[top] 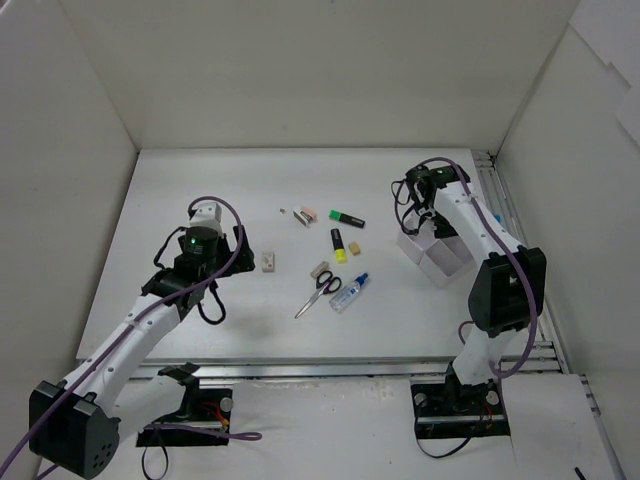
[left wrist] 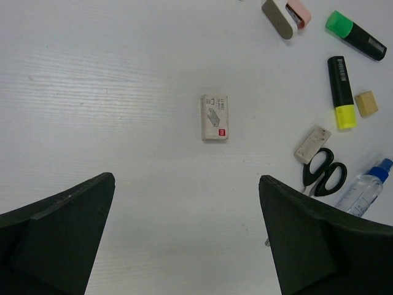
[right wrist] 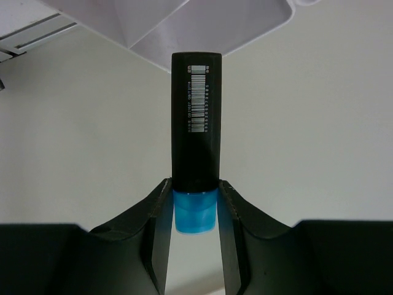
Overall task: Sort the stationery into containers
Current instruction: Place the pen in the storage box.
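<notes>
My left end effector (left wrist: pixel 187 184) wide open, empty; right end effector (right wrist: pixel 194 195) tight on a black blue-capped highlighter (right wrist: pixel 195 123), white plastic tray (right wrist: pixel 153 18) at twelve o'clock.

At the right of the surface (top: pixel 200 190) stands the tray (top: pixel 440 265). Near it, the held highlighter (right wrist: pixel 195 123) sits between the jaws of the right gripper (right wrist: pixel 194 187). Mid-surface, the far highlighter (top: pixel 348 218) lies beyond the near highlighter (top: pixel 338 246). Nearer, the scissors (top: pixel 322 290) lie just left of the glue bottle (top: pixel 350 292). A lone eraser (top: pixel 268 262) lies well left.
</notes>
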Controlling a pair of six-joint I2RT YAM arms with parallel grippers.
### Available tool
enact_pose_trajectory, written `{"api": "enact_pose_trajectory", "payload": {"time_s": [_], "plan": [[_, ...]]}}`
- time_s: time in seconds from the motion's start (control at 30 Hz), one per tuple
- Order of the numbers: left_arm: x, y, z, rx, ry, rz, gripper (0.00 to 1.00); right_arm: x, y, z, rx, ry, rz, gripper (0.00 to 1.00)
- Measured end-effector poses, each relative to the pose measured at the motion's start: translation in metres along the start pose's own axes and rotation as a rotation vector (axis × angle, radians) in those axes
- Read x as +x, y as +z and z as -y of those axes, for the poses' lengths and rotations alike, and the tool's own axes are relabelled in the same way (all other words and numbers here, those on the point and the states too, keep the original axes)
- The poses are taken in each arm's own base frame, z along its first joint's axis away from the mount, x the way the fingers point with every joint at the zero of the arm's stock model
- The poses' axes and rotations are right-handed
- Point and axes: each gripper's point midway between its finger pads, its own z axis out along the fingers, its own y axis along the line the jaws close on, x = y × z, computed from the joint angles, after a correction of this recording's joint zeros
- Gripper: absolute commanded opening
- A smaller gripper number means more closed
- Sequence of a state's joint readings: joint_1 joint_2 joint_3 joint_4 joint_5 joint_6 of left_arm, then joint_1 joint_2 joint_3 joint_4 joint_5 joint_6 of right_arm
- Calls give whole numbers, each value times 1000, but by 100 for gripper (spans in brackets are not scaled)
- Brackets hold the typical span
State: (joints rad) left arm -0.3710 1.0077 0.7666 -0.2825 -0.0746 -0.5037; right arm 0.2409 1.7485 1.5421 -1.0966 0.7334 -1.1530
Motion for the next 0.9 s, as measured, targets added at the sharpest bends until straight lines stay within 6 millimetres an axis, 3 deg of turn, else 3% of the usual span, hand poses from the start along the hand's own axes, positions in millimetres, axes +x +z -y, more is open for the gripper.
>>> {"api": "enact_pose_trajectory", "payload": {"time_s": [0.2,0.47,0.67,0.87,0.9], "plan": [[-1,3,-6,-36,3,4,99,1,9,5,8,-39,-36,4],[3,7,-9,-53,6,-10,99,-8,35,1,12,-113,-68,5],[3,7,-11,-67,6,-8,99,-13,40,14,70,-108,-81,7],[5,6,-15,-83,9,-14,99,-16,42,21,103,-99,-86,15],[5,6,-15,-85,9,-15,100,-16,42,21,104,-102,-89,23]]}}
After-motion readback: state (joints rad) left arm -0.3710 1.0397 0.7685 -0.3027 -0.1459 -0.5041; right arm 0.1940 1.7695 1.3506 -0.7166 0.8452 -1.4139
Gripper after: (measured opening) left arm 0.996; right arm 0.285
